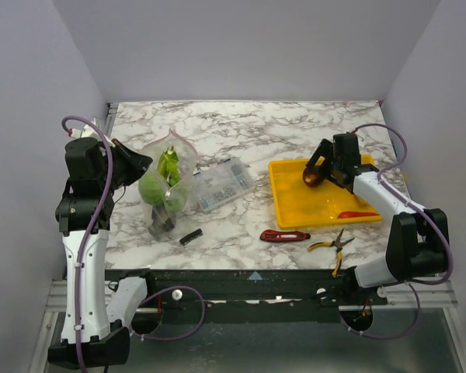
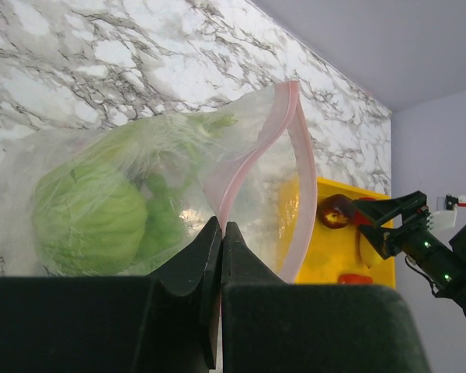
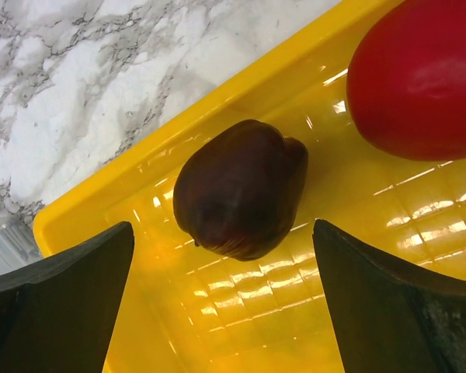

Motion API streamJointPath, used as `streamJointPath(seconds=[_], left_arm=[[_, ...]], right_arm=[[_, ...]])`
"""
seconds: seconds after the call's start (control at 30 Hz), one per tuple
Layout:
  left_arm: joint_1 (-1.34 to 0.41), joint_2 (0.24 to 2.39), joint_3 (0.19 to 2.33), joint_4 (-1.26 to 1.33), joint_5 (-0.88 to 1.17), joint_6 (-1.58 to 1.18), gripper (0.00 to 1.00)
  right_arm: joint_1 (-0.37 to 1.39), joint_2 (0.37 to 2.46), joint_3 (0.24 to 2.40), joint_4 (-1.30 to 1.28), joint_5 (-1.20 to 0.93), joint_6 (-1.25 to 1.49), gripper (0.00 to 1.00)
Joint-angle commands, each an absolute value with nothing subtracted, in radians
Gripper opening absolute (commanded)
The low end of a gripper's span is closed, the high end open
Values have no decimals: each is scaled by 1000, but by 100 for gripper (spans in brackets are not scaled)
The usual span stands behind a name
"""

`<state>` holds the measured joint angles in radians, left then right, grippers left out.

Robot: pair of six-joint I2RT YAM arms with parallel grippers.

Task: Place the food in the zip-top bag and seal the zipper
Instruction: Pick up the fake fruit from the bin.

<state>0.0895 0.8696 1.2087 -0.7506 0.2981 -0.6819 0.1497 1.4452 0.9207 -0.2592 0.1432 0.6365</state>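
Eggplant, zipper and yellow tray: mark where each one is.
eggplant (image 3: pixel 241 190), right wrist view, middle of its dark purple body.
zipper (image 2: pixel 304 155), left wrist view, right-hand run of the pink strip.
yellow tray (image 1: pixel 307 206), top view, bare floor near its left side.

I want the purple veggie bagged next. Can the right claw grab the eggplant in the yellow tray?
Probably yes. The right claw is open, fingers either side of the eggplant, nothing covering it; the tomato sits aside.
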Motion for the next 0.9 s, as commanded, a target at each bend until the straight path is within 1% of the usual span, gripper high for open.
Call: streamJointPath(seconds=[0.0,0.23,0.37,0.43,0.63,0.73,0.77,0.83,0.87], left_arm=[[86,856,1203,-684,351,-699,0],[86,850,1195,-683,369,-703,0],[86,846,1188,-681,371,-702,0],[87,842,1183,-680,373,-703,0],[86,836,1183,-681,374,-703,0],[86,834,1180,-680,376,-703,0],[86,833,1177,-678,376,-703,0],[86,836,1176,-677,375,-702,0],[85,838,1172,-677,376,-704,0]], right_arm=[[150,1485,889,-157,119,670,100],[150,1553,872,-107,124,683,99],[150,1571,862,-95,130,684,95],[150,1571,852,-89,126,684,90],[150,1540,815,-63,101,661,65],[150,1524,802,-63,88,649,43],[150,1515,794,-63,87,652,37],[150,1498,780,-64,88,661,21],[150,1490,772,-66,88,676,14]])
